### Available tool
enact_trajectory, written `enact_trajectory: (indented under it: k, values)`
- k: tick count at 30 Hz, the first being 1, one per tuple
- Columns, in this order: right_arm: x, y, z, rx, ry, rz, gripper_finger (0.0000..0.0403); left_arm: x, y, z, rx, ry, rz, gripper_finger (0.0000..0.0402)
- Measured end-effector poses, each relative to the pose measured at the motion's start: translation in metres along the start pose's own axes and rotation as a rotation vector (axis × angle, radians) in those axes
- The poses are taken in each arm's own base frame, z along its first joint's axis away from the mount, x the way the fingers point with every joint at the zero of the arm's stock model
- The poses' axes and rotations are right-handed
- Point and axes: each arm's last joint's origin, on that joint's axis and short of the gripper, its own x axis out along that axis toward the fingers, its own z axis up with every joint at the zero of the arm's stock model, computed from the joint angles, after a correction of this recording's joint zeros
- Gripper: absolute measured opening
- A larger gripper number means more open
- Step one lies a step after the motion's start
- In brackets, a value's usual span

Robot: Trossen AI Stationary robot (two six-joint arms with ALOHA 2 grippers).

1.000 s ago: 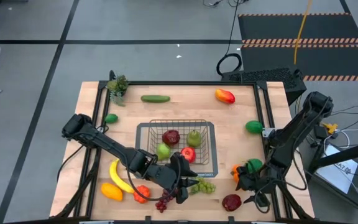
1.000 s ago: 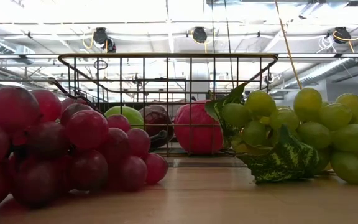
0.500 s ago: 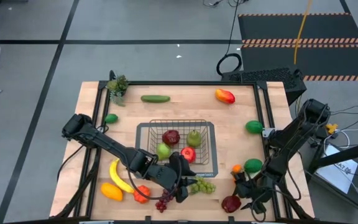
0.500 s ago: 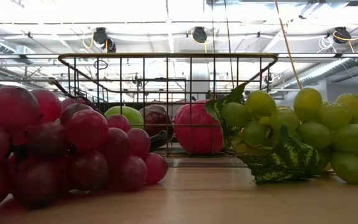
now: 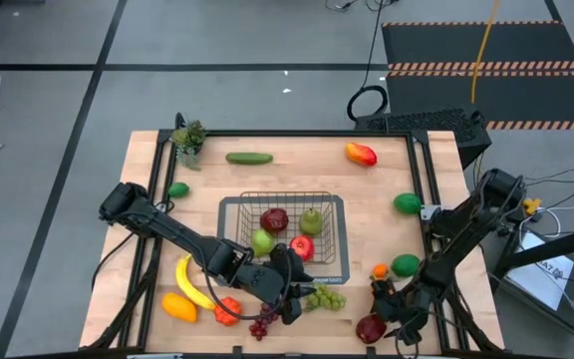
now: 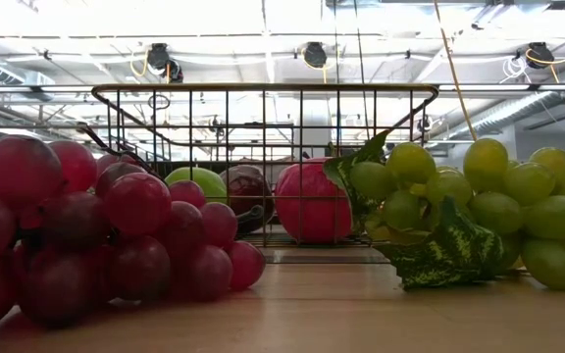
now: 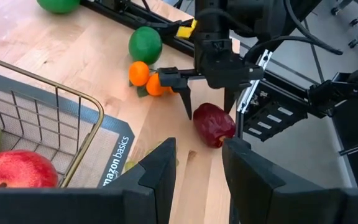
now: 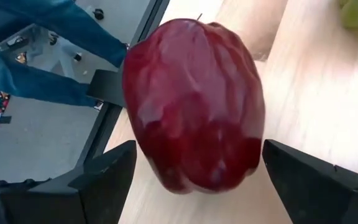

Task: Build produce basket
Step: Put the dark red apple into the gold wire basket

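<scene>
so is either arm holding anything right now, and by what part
Nothing is held. The right gripper stands open over the dark red apple, fingers either side, not touching. The left gripper is empty by the basket.

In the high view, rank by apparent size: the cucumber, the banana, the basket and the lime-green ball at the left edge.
1. basket
2. banana
3. cucumber
4. lime-green ball

The banana only slightly outsizes the cucumber; the left arm partly hides it.

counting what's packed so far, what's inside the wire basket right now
Inside the silvery wire mesh basket lie four pieces: a dark red apple, a green pear, a green apple and a bright red apple. The left arm covers the near corner, so anything there is hidden.
</scene>
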Motion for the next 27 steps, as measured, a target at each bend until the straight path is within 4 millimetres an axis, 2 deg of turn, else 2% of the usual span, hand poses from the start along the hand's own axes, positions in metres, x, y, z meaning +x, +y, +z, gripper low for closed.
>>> enact_trajectory:
  k: [9, 20, 27]
  values:
    - [0.007, -0.003, 0.001, -0.109, -0.047, -0.074, 0.0333, 0.000, 0.000, 0.000, -0.003, 0.001, 0.002, 0.0131]
    - [0.003, 0.000, 0.006, -0.107, -0.088, -0.035, 0.0251, 0.002, 0.004, 0.003, -0.028, -0.004, 0.011, 0.0131]
    - [-0.012, -0.002, 0.016, -0.073, -0.140, -0.019, 0.0258, 0.004, 0.011, 0.008, -0.035, -0.013, 0.026, 0.0131]
